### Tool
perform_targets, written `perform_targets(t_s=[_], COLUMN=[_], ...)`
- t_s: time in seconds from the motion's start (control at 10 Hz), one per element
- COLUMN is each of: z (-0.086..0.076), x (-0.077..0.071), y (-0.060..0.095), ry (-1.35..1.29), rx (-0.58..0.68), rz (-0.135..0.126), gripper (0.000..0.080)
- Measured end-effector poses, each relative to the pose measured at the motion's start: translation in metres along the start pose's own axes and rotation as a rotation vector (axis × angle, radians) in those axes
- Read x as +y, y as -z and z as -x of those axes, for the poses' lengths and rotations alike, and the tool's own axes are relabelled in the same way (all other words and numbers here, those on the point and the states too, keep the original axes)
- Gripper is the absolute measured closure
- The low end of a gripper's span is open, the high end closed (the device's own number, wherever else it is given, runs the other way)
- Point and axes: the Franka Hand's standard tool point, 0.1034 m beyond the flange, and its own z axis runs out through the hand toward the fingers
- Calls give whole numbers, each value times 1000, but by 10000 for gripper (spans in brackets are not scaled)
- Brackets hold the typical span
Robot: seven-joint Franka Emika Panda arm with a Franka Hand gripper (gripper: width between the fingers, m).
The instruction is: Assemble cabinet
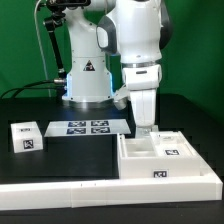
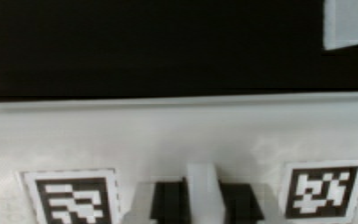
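Clenched at the gripper point(image 1: 146, 127) point(image 2: 201, 200) on the thin edge of a small white piece at the cabinet point(image 1: 195, 172) point(image 2: 176, 135), with dark fingers point(image 2: 167, 203) pressed close on either side of that edge in the wrist view. Flanked there by two black-and-white tags point(image 2: 73, 197) on the flat white surface just beside the fingers, blurred but readable as squares. Hanging straight down from the white arm point(image 1: 140, 40) just behind the cabinet, at the exterior view's right on the black table point(image 1: 60, 160). Just beside the cabinet, toward the exterior view's left, the marker board point(image 1: 88, 126) lying flat. Farther left, well apart, a small white block point(image 1: 27, 137) with its own tag. Nearest the camera, a long white strip point(image 1: 60, 195) along the table's front
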Motion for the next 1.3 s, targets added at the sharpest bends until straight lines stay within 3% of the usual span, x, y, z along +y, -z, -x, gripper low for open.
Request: perform_targets(t_s=[0.5,0.8,1.0,1.3], z=[2,7,12,28], x=[2,14,19,39], y=[1,35,46,55], ry=[-7,2,5,12], rx=[-3,-48,-67,-74], rz=[-2,8,6,5], gripper=[731,731,731,731])
